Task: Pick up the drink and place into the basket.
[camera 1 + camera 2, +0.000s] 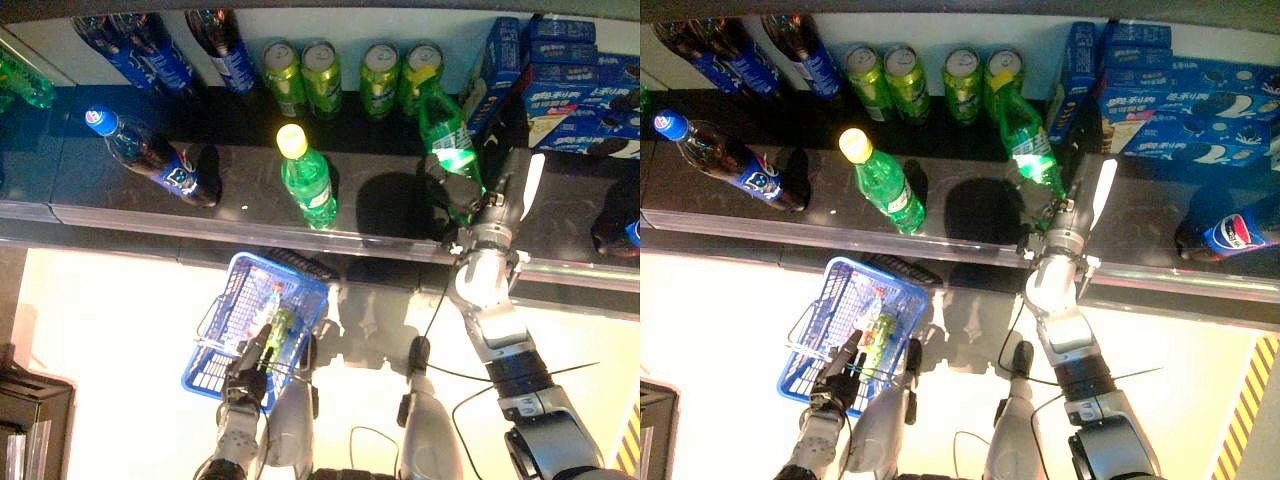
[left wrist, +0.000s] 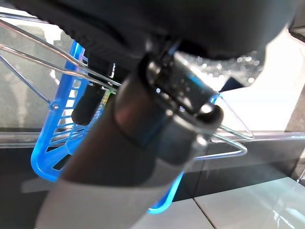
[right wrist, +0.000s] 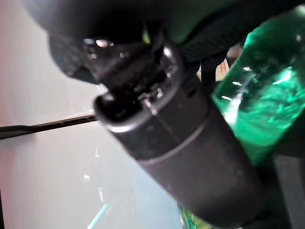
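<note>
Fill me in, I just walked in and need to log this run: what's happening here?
The robot's right hand has its fingers still open at a green plastic bottle with a yellow cap at the dark shelf, tilted and not yet carried away. Its left hand holds the wire handle of a blue plastic basket below the shelf, with bottles already inside. Another green bottle stands apart on the shelf.

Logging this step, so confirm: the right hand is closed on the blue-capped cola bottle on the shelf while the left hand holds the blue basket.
Wrong bottle. The right hand is still open at a green bottle, as the right wrist view shows; the blue-capped cola bottle stands untouched at the shelf's left. The left hand does hold the blue basket.
</note>
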Available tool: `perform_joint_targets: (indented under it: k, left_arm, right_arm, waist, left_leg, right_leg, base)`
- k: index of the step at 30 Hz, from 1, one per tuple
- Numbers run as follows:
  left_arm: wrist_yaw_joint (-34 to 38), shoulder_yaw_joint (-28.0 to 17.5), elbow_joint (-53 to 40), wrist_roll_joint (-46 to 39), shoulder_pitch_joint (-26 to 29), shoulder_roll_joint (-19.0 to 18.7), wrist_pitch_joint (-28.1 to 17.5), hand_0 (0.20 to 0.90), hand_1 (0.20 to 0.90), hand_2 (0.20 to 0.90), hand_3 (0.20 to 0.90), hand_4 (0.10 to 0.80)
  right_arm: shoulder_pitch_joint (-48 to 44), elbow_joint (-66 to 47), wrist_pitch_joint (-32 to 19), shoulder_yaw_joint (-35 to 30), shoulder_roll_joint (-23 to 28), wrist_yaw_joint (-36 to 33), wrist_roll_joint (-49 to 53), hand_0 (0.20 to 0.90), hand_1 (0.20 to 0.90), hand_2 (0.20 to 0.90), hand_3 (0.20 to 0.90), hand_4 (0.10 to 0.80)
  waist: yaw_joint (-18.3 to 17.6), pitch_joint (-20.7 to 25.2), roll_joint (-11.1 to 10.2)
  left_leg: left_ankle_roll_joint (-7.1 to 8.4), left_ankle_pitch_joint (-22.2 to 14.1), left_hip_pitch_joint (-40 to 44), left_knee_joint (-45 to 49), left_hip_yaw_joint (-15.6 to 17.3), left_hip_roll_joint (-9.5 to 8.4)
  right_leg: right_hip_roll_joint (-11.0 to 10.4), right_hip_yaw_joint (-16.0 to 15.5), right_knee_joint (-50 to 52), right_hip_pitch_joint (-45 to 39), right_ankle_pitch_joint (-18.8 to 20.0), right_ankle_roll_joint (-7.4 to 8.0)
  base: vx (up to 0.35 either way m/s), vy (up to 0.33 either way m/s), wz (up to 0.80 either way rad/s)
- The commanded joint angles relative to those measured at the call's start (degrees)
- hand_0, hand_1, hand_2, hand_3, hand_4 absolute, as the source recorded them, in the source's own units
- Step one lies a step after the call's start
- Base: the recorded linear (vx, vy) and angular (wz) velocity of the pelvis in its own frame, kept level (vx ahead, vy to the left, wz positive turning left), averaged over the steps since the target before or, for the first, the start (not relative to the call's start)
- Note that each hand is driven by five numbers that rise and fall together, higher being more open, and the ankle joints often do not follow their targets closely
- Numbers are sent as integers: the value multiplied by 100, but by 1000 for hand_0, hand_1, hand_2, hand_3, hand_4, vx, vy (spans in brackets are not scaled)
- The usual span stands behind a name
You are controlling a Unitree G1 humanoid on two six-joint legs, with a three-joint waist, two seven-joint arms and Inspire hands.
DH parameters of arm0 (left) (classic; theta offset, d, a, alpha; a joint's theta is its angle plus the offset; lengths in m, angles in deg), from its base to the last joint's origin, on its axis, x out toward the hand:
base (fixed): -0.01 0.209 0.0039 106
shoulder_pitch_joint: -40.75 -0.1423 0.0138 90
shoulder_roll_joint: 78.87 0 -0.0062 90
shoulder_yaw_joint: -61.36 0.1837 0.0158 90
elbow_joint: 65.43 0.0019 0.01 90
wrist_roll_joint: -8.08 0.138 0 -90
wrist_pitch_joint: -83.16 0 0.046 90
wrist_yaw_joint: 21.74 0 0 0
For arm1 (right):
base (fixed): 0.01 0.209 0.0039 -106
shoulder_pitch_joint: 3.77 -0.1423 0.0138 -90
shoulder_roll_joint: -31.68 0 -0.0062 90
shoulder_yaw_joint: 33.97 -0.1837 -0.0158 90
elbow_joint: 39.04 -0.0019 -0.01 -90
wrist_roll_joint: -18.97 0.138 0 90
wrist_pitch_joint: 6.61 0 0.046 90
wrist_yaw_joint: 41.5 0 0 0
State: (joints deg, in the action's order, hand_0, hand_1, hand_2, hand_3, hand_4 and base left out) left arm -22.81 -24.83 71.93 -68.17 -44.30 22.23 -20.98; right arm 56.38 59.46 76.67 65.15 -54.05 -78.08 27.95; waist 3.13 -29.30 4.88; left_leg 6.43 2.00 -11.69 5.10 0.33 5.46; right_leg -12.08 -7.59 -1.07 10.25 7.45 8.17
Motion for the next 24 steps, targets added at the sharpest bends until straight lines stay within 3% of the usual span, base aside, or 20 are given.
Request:
perform_joint_targets:
  k: [1,6,7,8,9,10,11,24]
  left_arm:
    - [-386,-91,-438,-213,-380,-249,-364,300,300,300,200,100]
    - [-471,-156,-393,-216,-411,-256,-345,300,300,300,200,100]
    - [-479,-161,-388,-212,-410,-261,-343,300,300,300,200,100]
    - [-479,-161,-388,-212,-410,-261,-343,300,300,300,200,100]
    - [-476,-162,-387,-209,-406,-262,-343,300,300,300,200,100]
    - [-466,-163,-389,-202,-398,-264,-341,300,300,300,200,100]
    - [-470,-165,-390,-204,-392,-269,-338,300,300,300,200,100]
    - [-454,-255,-421,-198,-396,-334,-300,300,300,300,200,100]
  right_arm:
    - [-545,-640,-303,-323,56,-174,-235,300,300,300,200,100]
    - [-458,-549,-316,-388,168,-10,-189,300,300,300,200,100]
    - [-440,-535,-299,-404,195,54,-214,448,448,448,373,273]
    - [-440,-535,-299,-404,195,54,-214,448,448,448,373,273]
    - [-441,-532,-279,-412,216,80,-216,556,556,556,499,399]
    - [-451,-530,-241,-418,241,128,-215,785,785,785,765,665]
    - [-455,-533,-211,-421,265,175,-218,900,900,900,900,800]
    - [-388,-645,327,-320,613,746,-536,900,900,900,900,800]
  waist:
    - [13,153,-67]
    - [-4,178,-77]
    - [-8,182,-82]
    - [-8,182,-82]
    - [-8,187,-86]
    - [-9,191,-91]
    - [-11,193,-95]
    - [-17,248,-188]
  left_leg:
    - [-381,89,-428,489,-369,-131]
    - [-376,102,-371,418,-344,-126]
    - [-378,101,-361,415,-338,-125]
    - [-378,101,-361,415,-338,-125]
    - [-377,100,-357,413,-334,-125]
    - [-377,101,-353,411,-328,-122]
    - [-377,102,-348,407,-323,-119]
    - [-377,136,-242,271,-257,-74]
  right_leg:
    - [-14,133,817,82,-471,-517]
    - [0,127,796,54,-479,-526]
    - [2,122,797,46,-483,-528]
    - [2,122,797,46,-483,-528]
    - [2,117,792,38,-482,-528]
    - [0,112,786,31,-482,-527]
    - [-1,109,783,25,-483,-527]
    - [47,68,725,-43,-491,-513]
  base:
    - [0,0,0]
    - [0,0,0]
    - [0,0,0]
    - [0,0,0]
    - [0,0,0]
    - [0,0,0]
    - [0,0,0]
    - [0,0,0]
